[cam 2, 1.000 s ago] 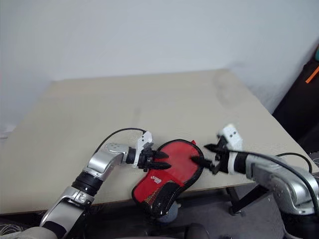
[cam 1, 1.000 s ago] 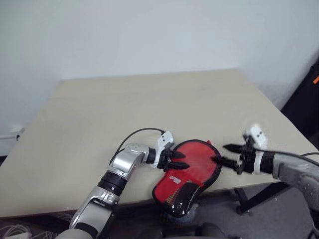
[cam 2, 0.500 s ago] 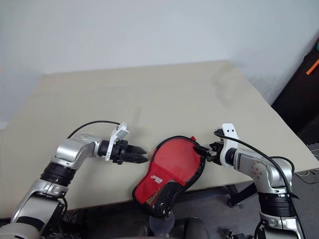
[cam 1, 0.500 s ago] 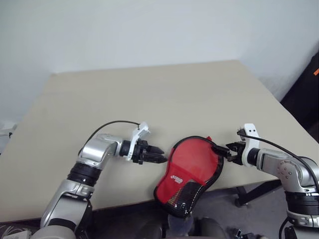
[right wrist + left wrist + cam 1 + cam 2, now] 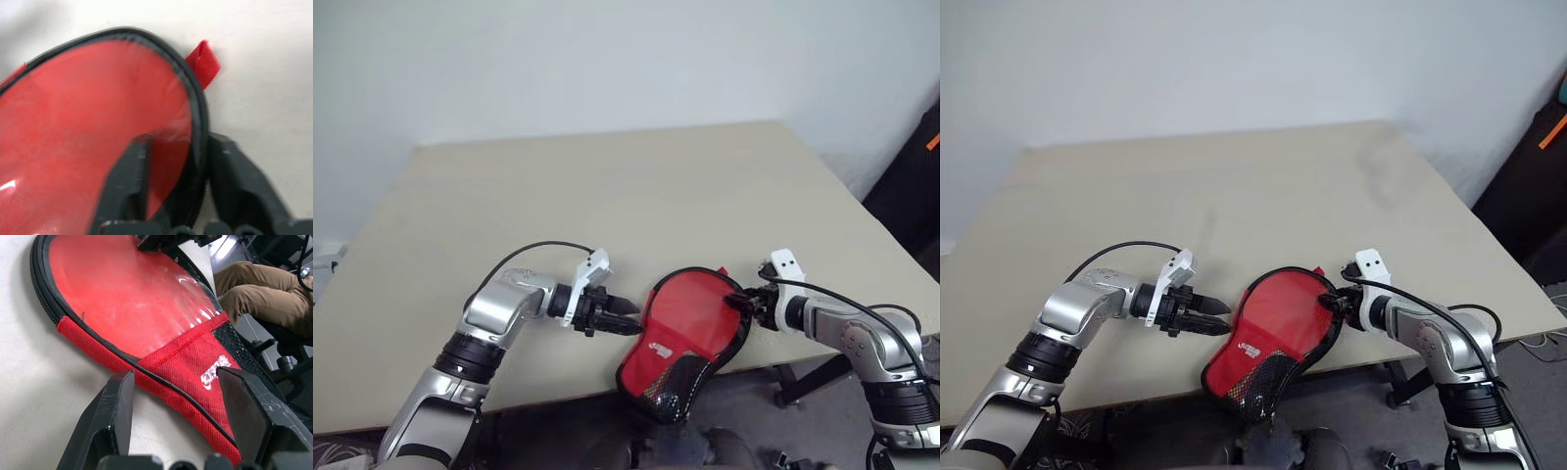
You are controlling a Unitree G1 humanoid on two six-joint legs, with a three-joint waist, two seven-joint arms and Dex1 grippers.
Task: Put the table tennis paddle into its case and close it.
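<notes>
The case lies at the table near edge, its mesh end overhanging at 6 o'clock. The right gripper pinches its rim at 3 o'clock, likely to anchor it, while the left gripper waits spread at 9 o'clock

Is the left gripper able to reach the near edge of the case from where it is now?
Probably yes. The left gripper is open and points at the case across a short strip of bare table, nothing between them. The right gripper closes on the case's opposite rim.
</notes>
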